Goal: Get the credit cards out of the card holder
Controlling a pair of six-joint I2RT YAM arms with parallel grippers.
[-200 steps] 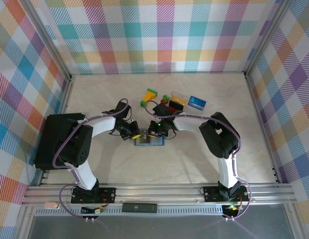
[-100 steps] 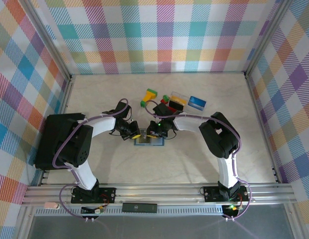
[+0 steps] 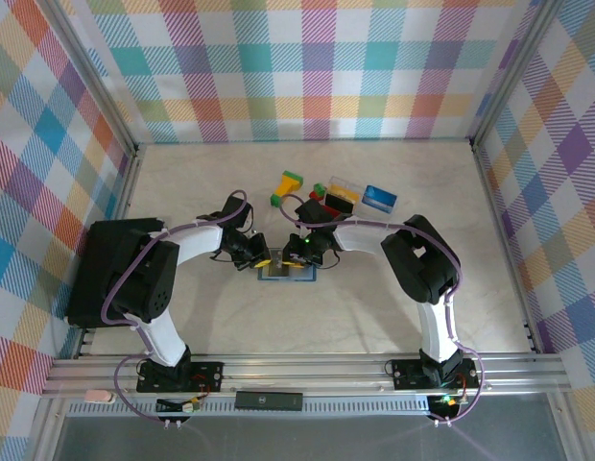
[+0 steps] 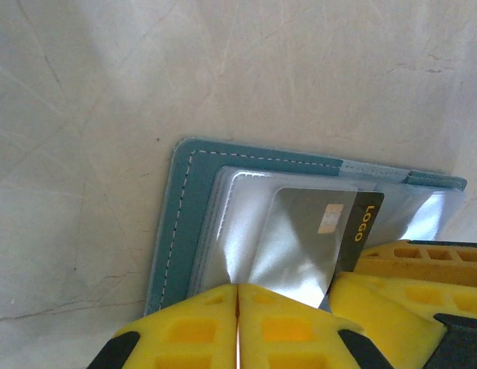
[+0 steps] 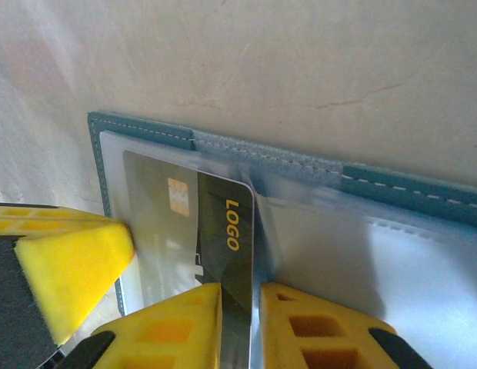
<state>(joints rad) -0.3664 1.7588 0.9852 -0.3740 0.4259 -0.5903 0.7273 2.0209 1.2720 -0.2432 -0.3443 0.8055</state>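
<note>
left arm (image 3: 197, 238) and right arm (image 3: 374, 233) folded inward, left tool (image 4: 238, 292) pressed shut, right tool (image 5: 240, 290) beside it, closing on a card (image 5: 223, 231)

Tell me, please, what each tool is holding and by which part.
The right tool holds nothing yet; it is closing on the dark plastic card with gold LOGO lettering at its near edge. The left tool is shut; its hold cannot be told.
</note>
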